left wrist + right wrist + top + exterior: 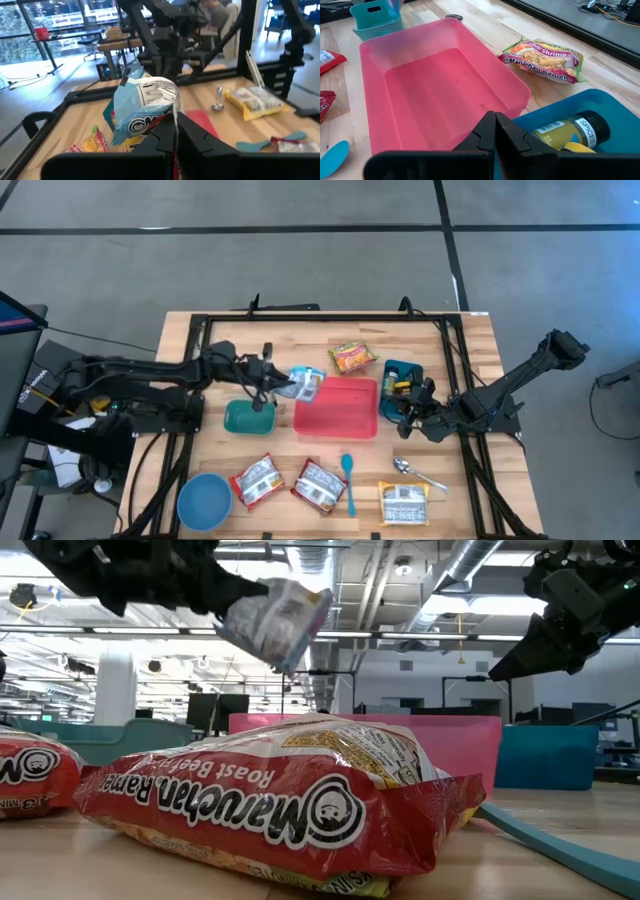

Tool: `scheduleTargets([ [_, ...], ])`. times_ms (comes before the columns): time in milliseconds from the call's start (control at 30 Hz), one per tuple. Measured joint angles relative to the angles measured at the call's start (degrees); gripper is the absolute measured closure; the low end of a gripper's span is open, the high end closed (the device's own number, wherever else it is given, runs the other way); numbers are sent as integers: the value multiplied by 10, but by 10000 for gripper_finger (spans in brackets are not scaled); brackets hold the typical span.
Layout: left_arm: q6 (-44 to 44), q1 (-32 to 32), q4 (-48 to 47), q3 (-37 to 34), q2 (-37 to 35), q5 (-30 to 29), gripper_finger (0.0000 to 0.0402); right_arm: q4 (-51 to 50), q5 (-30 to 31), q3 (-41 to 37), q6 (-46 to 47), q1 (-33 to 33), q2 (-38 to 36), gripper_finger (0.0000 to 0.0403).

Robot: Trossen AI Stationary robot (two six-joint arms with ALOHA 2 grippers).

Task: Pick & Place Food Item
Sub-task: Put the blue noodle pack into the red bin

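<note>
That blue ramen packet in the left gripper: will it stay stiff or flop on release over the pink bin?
Probably floppy: the blue ramen packet hangs crumpled from the shut left gripper. It looks light, lifted by one pinched edge. It may land tilted rather than flat in the pink bin, since it hangs at an angle.

You see a pink tray (336,408), a teal bin (247,418), a blue bowl (204,501), a light-blue ramen packet (305,383) with white patches, and red Maruchan packets (320,485) lettered in white.
</note>
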Motion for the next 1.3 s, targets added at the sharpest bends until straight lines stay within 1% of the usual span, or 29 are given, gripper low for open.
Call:
scheduleTargets([
  [233, 17, -5, 53, 1, 82, -22, 401, -1, 1, 0, 0, 0, 0, 403],
  [400, 23, -10, 26, 39, 124, -44, 401, -1, 2, 0, 0, 0, 0, 403],
  [467, 44, -15, -1, 58, 138, -52, 401, -1, 2, 0, -1, -3, 0, 403],
  [600, 54, -23, -72, 95, 162, -64, 402, -1, 1, 0, -1, -3, 0, 403],
  [700, 71, -28, -117, 119, 170, -78, 401, -3, 1, 0, -1, -3, 0, 403],
  [933, 79, -28, -200, 164, 171, -92, 401, -4, 0, 0, -1, -4, 0, 403],
  [1033, 106, -31, -224, 176, 171, -106, 401, -5, 0, 0, -1, -4, 0, 403],
  [1300, 168, -48, -233, 181, 170, -137, 401, -5, 1, 0, -1, -7, 0, 403],
])
